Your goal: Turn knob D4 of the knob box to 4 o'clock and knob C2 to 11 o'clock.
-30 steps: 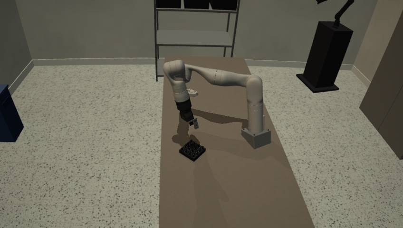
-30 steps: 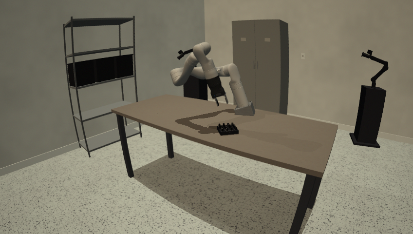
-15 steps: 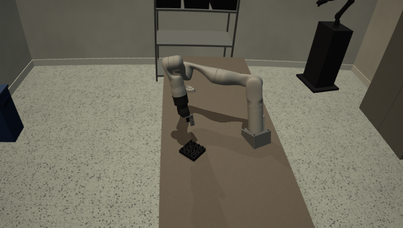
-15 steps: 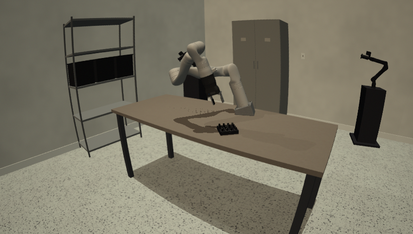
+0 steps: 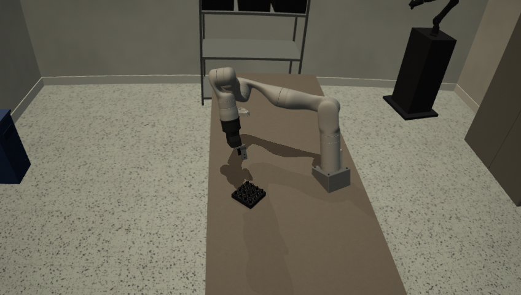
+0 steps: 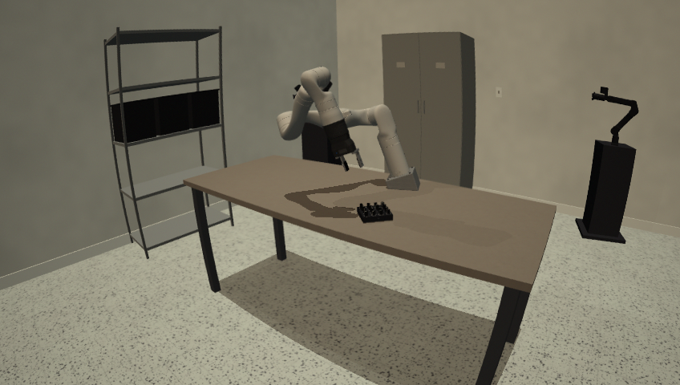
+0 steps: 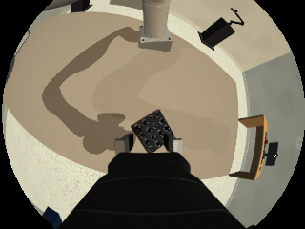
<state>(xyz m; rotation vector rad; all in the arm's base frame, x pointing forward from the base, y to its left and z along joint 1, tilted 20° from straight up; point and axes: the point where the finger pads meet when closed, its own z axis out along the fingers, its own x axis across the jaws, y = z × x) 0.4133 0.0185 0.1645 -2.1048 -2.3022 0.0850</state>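
Spread wide and gripping nothing, the grey-and-black two-finger pincer (image 5: 241, 152) (image 6: 352, 163) (image 7: 149, 139) hangs in the air above the brown rectangular table (image 5: 310, 233) (image 6: 453, 209) (image 7: 200, 86), well apart from its top. From where I sit, its wrist end looks tilted: in the exterior view the fingers slant down towards the table. The pale, rounded jointed arm (image 5: 299, 99) (image 6: 392, 143) (image 7: 155, 19) rises from a grey angular base (image 5: 339, 180) (image 6: 405, 181) (image 7: 156, 44) on the table, bends, then drops to the dark section that carries my fingers.

The square black knob box (image 5: 247, 195) (image 6: 375, 213) (image 7: 152, 131) sits on the table, with a grid of small upright black knobs on top. It lies near the long edge opposite the arm's base, and I see the arm's dark shadow falling just beside it. In my wrist view the box appears beyond the fingertips and mostly between them, its corner partly behind one finger, though the other views show me that pincer and box are apart. The box is turned at an angle to the table's edges. I cannot read the printed names, and the white lines are too small for me to tell where knobs D4 and C2 point.
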